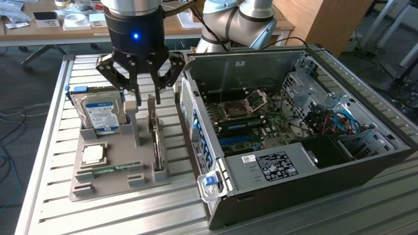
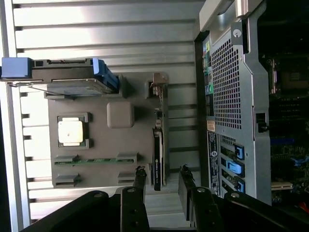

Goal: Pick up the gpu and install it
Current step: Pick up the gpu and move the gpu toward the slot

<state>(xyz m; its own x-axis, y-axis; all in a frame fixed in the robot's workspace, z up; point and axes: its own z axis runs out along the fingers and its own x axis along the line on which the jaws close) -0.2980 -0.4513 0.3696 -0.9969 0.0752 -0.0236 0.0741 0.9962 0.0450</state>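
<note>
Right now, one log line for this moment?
gripper: open, empty | position: over gpu | gpu: on edge in gray holder | computer case: side open

Black cylindrical wrist point(image 1: 147, 29), small blue light point(image 1: 135, 35) glowing, silver collar point(image 1: 130, 6) above. The gripper point(image 1: 140, 90) is all black linkage bars with round pivot screws. Pale grey-blue arm joints point(image 1: 238, 22) behind.

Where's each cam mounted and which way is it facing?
Exterior view: separate camera up high, angled down on the table with tray and open case; shows the arm and open fingers over the gpu.
Wrist view: on the wrist, looking down past the fingers at the tray; both fingers show, either side of the gpu's end.
Shared: fingers, gpu, tray, hard drive, case.
</note>
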